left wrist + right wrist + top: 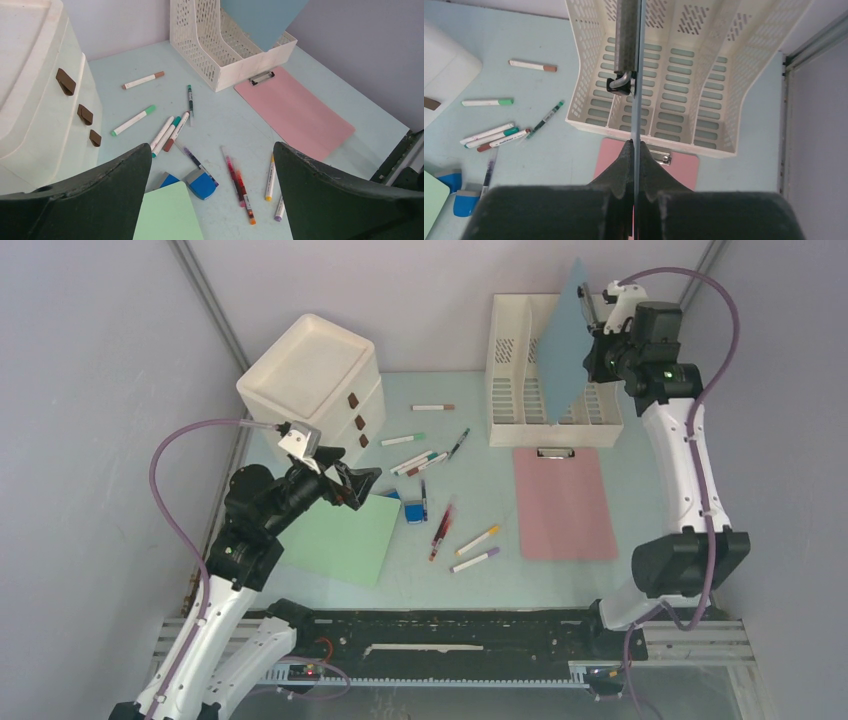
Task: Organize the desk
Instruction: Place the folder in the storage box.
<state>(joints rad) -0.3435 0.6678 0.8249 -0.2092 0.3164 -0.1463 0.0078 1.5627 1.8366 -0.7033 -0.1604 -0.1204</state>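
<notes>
Tabletop (420,585) under both arms, littered with markers (420,462). Right tool (635,147) clenched on blue clipboard (565,340), held edge-on, corner down, above file rack (505,370). Square it up, line up with one slot (674,85), lower gently. Left tool (212,152) released, empty, hovering by green sheet (340,537).

One desk (420,585) is seen. Eleven pens (433,407) and two blue blocks (202,184) are counted left of the one file rack (510,360). Three boards are counted: a pink board (565,505) before the rack, a green board (340,540) far left of it, a blue board (565,340) over it. One drawer unit (310,365) is seen.
</notes>
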